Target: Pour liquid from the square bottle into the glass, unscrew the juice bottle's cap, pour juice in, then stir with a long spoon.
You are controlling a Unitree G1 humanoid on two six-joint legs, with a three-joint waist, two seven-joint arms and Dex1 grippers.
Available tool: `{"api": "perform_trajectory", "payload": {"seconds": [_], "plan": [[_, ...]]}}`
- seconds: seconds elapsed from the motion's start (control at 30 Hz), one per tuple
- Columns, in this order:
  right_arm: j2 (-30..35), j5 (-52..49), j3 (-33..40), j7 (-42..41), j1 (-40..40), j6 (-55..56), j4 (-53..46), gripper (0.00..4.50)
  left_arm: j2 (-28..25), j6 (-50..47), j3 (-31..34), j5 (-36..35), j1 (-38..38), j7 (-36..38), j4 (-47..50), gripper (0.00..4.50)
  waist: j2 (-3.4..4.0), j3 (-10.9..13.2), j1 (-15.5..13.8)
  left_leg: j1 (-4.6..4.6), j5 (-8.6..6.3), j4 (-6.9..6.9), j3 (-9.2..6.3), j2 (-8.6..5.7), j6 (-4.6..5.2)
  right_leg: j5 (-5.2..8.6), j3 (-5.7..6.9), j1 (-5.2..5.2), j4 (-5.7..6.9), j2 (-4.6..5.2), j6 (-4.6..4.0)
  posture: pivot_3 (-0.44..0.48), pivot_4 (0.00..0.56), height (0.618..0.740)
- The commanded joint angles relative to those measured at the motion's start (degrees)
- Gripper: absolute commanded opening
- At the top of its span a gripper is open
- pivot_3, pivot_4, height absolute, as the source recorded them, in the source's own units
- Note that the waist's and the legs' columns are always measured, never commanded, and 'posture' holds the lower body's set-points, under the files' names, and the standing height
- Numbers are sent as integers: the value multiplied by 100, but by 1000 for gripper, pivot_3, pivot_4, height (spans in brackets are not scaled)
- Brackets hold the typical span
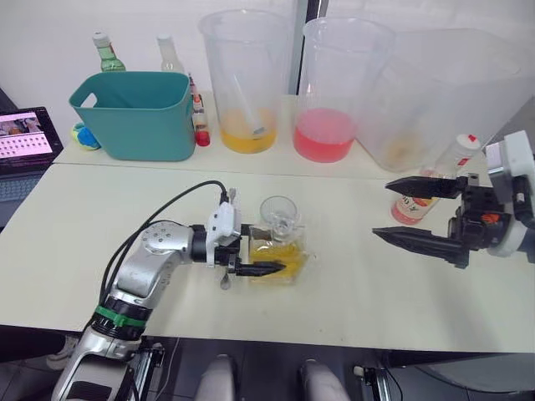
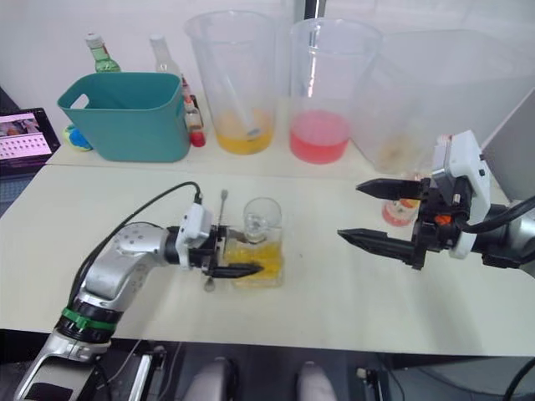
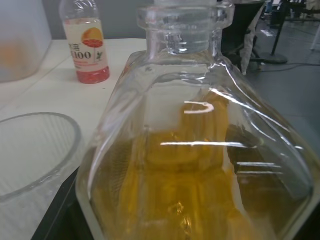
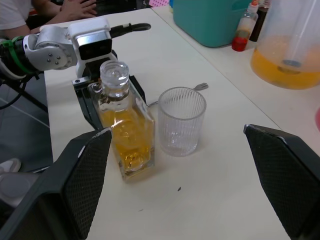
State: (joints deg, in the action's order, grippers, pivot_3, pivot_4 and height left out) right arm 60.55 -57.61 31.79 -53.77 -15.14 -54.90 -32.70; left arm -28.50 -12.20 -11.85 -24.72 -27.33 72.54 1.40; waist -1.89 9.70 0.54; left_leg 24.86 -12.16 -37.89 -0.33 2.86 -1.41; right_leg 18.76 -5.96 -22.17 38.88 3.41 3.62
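Your left gripper (image 1: 261, 259) straddles the decanter (image 4: 125, 137).
Right gripper (image 1: 401, 213) gapes wide over bare table (image 1: 351, 309); glass (image 4: 181, 121) just beyond decanter.

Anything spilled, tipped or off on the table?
Nothing spilled or tipped. The square bottle stands upright, stopper in, between the left gripper fingers, beside the empty glass. The juice bottle is upright. The spoon lies flat to the left of the glass.
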Motion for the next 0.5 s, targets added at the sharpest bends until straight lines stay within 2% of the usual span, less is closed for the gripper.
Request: {"api": "perform_trajectory", "payload": {"seconds": [0.03,0.3,0.4,0.47,0.5], "plan": [[108,-239,531,211,254,-138,-287,4500,174,333,58,-149,-238,249,81,2827,0,0,-6,1,0,0,-1,0,0,0,0,0,0,0,0,0,150,726],[182,-637,873,554,608,-243,-471,4500,264,449,19,-22,-140,420,-65,2827,0,0,8,1,2,-1,-1,-1,3,0,0,1,1,0,0,0,150,726],[201,-687,872,622,666,-193,-478,4500,251,594,11,247,-135,271,-197,2827,0,0,7,1,2,-1,-2,-1,4,0,0,1,1,0,0,0,150,726],[221,-690,815,648,661,-149,-443,4500,198,728,-26,438,-154,278,-313,3876,0,0,6,1,2,-2,-2,-1,4,0,0,2,1,0,0,0,150,726],[237,-690,767,644,634,-129,-406,4500,182,716,-25,428,-151,313,-316,4188,1,-1,6,1,3,-2,-2,-1,4,0,0,3,1,0,0,0,150,726]]}}
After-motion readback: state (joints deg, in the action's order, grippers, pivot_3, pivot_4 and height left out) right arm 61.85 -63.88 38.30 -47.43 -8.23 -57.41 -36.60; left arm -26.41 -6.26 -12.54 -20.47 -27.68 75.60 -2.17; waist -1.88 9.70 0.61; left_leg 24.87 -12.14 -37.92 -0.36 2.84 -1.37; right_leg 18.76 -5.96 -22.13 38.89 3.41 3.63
